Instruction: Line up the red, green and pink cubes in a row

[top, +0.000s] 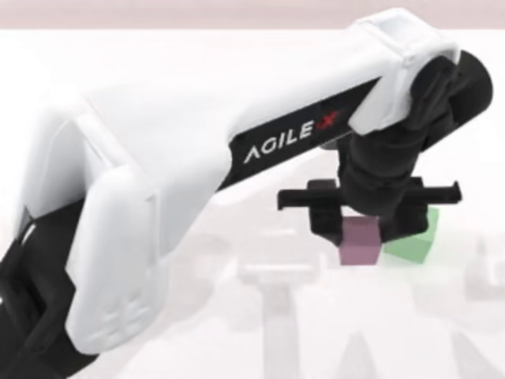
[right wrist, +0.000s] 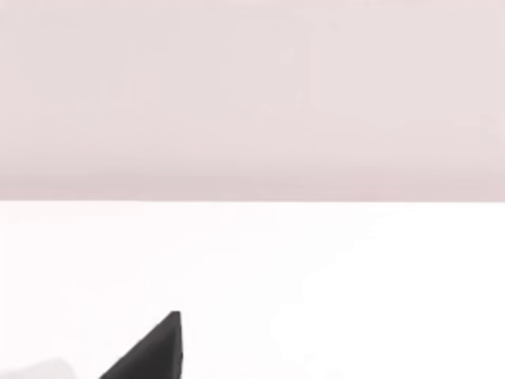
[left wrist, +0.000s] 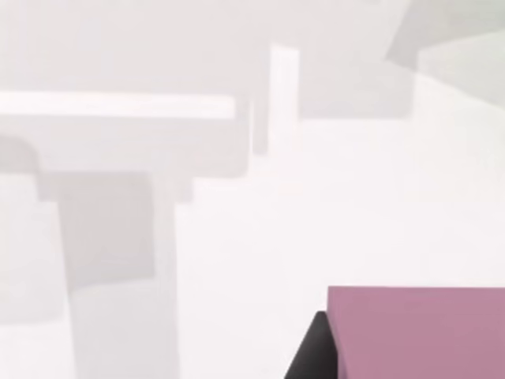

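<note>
Seen from above, our left arm reached diagonally across the white table (top: 237,332) from the left, its wide white body covering much of the scene. Our left gripper (top: 361,234) pointed downward right of centre, with the pink cube (top: 360,242) sitting between its dark fingers. The fingers appeared closed against the cube's sides, so we judged the cube was held, though we could not tell whether it rested on the table or hung just above it.

The green cube (top: 412,243) sat just beside the pink one, on its right, partly hidden by the gripper. We judged the pink cube was held there to stand next to the green one as part of the row.

The red cube was not visible in any view; it may have been hidden under the arm.

The left wrist view showed a pink face and one dark finger (left wrist: 312,351) at its edge.

Our right arm was absent from the top view; its wrist view showed bare table and one dark fingertip (right wrist: 150,355).
</note>
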Action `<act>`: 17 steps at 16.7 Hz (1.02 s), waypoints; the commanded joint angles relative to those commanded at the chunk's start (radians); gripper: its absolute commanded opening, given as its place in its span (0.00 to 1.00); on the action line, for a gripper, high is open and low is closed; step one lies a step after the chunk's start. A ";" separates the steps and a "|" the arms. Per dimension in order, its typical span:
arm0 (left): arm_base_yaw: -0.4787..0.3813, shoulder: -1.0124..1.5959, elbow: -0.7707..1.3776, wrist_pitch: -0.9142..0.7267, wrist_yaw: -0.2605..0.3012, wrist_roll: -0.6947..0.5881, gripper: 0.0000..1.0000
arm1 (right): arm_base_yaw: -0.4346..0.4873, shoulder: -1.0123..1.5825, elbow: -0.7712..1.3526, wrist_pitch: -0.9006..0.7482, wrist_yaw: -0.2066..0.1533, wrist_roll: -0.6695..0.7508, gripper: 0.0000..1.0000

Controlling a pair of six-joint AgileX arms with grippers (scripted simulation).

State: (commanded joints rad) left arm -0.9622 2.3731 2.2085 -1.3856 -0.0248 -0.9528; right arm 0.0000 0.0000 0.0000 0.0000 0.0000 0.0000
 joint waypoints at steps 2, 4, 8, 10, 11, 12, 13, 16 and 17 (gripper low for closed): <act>-0.001 0.001 -0.037 0.038 0.000 0.001 0.00 | 0.000 0.000 0.000 0.000 0.000 0.000 1.00; 0.001 0.004 -0.101 0.105 0.000 -0.002 0.00 | 0.000 0.000 0.000 0.000 0.000 0.000 1.00; -0.003 0.015 -0.231 0.244 0.000 -0.003 0.00 | 0.000 0.000 0.000 0.000 0.000 0.000 1.00; -0.004 0.017 -0.249 0.262 -0.001 -0.003 0.00 | 0.000 0.000 0.000 0.000 0.000 0.000 1.00; -0.004 0.017 -0.249 0.262 -0.001 -0.003 0.00 | 0.000 0.000 0.000 0.000 0.000 0.000 1.00; -0.004 0.017 -0.249 0.262 -0.001 -0.003 0.00 | 0.000 0.000 0.000 0.000 0.000 0.000 1.00; -0.004 0.017 -0.249 0.262 -0.001 -0.003 0.00 | 0.000 0.000 0.000 0.000 0.000 0.000 1.00; -0.004 0.017 -0.249 0.262 -0.001 -0.003 0.23 | 0.000 0.000 0.000 0.000 0.000 0.000 1.00; -0.004 0.017 -0.249 0.262 -0.001 -0.003 0.30 | 0.000 0.000 0.000 0.000 0.000 0.000 1.00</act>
State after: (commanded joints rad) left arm -0.9658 2.3897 1.9596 -1.1235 -0.0254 -0.9558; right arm 0.0000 0.0000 0.0000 0.0000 0.0000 0.0000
